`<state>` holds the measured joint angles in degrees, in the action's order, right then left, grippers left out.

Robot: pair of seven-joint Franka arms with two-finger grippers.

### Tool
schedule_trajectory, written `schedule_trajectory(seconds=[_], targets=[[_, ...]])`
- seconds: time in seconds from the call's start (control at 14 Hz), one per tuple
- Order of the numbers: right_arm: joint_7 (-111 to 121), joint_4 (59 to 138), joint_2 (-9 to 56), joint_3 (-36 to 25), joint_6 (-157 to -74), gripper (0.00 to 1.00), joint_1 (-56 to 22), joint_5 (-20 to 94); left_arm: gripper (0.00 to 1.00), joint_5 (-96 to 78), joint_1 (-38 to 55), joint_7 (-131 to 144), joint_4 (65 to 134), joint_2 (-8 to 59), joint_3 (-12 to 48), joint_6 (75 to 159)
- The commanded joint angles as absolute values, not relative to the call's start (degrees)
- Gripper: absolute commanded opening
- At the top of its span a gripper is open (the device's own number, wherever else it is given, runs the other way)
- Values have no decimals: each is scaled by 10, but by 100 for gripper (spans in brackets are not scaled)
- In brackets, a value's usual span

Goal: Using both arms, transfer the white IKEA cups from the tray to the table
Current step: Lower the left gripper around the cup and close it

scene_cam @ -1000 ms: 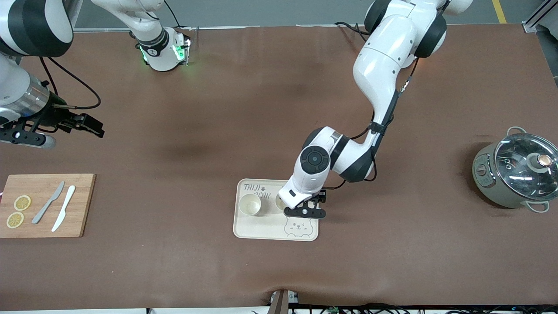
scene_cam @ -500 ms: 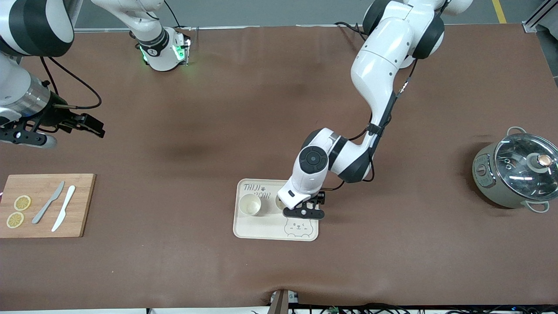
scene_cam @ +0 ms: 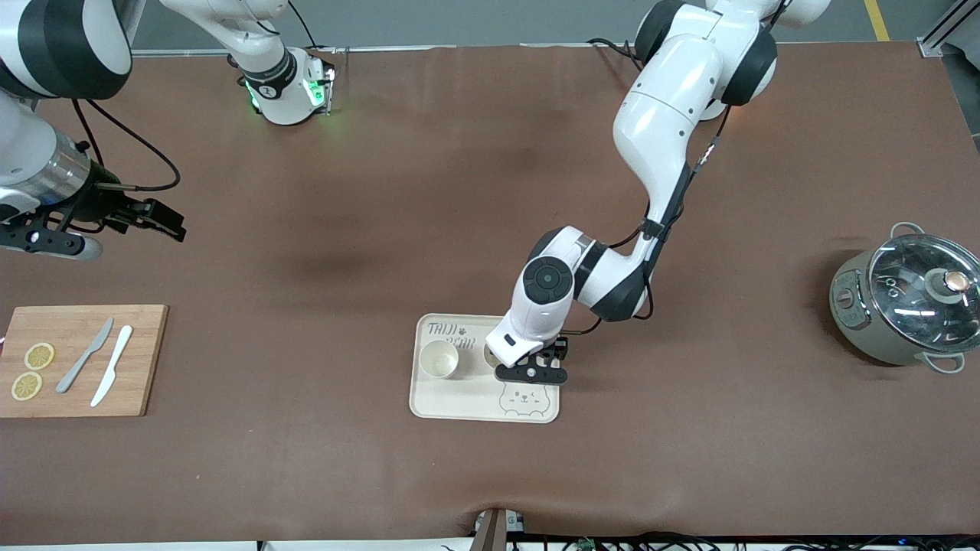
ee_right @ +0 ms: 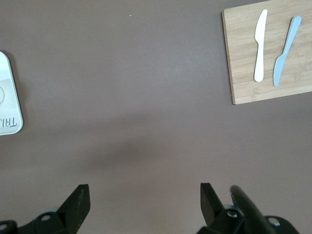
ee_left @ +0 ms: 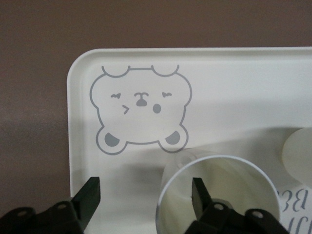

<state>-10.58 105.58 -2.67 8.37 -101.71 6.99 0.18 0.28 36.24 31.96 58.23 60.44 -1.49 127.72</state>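
Two white cups stand on the cream bear tray [scene_cam: 459, 402] near the table's middle. One cup [scene_cam: 439, 360] stands free. The other cup [scene_cam: 491, 353] is mostly hidden under the left arm's hand. My left gripper [scene_cam: 521, 370] is low over the tray and open. In the left wrist view its gripper [ee_left: 145, 195] straddles the wall of this cup [ee_left: 219, 170]: one finger is inside, the other outside, neither pressing it. The free cup [ee_left: 298, 156] shows at the edge, on the tray [ee_left: 234, 87]. My right gripper [scene_cam: 164, 222] [ee_right: 144, 200] is open and empty over bare table.
A wooden cutting board [scene_cam: 145, 360] with two knives [scene_cam: 111, 365] and lemon slices [scene_cam: 38, 356] lies at the right arm's end, also in the right wrist view [ee_right: 243, 73]. A grey pot with a glass lid [scene_cam: 907, 306] stands at the left arm's end.
My left gripper has shifted very slightly toward the right arm's end over the tray, staying at the cup. The right arm has barely moved.
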Motion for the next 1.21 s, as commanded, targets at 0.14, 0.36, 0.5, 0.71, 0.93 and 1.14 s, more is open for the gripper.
schedule_trajectory(seconds=[0.14,0.36,0.5,0.71,0.93,1.14], targets=[[-99,1068,-40,87,-1024,100,73,-1,0,0,373,333,560,620,-27,1283],[-99,1068,-40,87,-1024,100,74,-1,0,0,374,337,560,621,-27,1285],[-99,1068,-40,87,-1025,100,74,-1,0,-1,374,338,560,621,-26,1285],[-99,1068,-40,86,-1025,100,74,-1,0,-1,374,347,560,620,-26,1284],[-99,1068,-40,86,-1025,100,74,-1,0,-2,374,347,562,612,-25,1267],[-99,1068,-40,86,-1024,100,74,-1,0,-11,371,352,571,575,-25,1246]])
